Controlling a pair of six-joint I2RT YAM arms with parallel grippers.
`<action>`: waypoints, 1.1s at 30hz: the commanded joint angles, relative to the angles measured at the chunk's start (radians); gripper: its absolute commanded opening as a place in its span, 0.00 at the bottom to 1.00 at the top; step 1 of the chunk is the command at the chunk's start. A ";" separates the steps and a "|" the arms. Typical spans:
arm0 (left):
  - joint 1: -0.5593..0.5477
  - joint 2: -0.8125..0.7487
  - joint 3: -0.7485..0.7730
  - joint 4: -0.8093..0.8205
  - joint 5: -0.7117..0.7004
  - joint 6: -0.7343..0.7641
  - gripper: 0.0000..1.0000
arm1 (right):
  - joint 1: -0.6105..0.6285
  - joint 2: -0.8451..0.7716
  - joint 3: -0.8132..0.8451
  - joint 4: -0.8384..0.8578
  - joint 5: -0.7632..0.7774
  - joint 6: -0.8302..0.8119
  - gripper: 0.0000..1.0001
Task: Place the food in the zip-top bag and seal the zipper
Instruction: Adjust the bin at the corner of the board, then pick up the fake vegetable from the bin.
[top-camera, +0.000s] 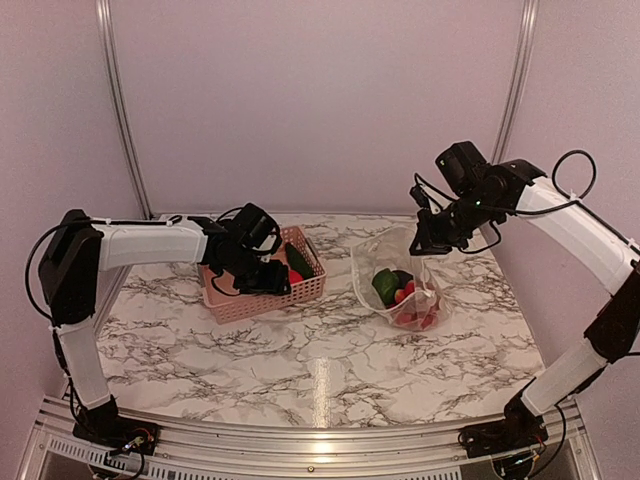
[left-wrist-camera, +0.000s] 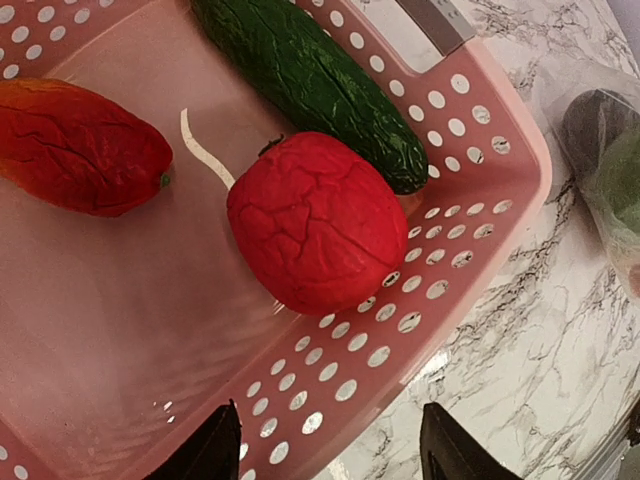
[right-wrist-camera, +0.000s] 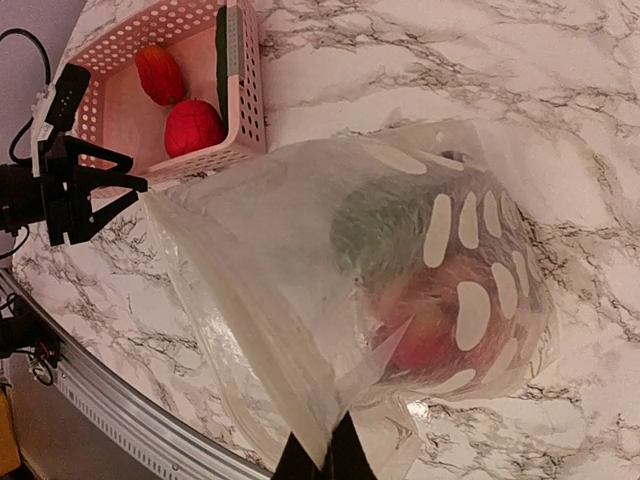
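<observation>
**Task partly complete.** The zip-top bag stands on the desk to the right of the pink lattice basket. It already holds several pieces, among them a green one and red ones. Its mouth is open, so sealing is still to do.

Three pieces are left in the basket:
- a dark green cucumber along one wall
- a round red piece touching the cucumber
- an elongated red-orange piece lying apart from both

The right gripper, above and to the right of the basket, has its jaws pinched shut on the bag's upper edge and holds it up. The left gripper hovers over the basket's wall with its jaws spread wide and empty.
</observation>
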 joint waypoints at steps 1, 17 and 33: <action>-0.004 -0.091 -0.118 0.007 0.112 0.066 0.63 | 0.000 -0.020 -0.002 0.031 -0.026 0.002 0.00; -0.006 -0.409 -0.294 0.114 0.043 0.101 0.69 | 0.000 0.004 -0.008 0.061 -0.050 -0.004 0.00; -0.060 -0.135 -0.103 0.038 -0.024 -0.220 0.75 | -0.001 -0.009 -0.034 0.083 -0.051 0.015 0.00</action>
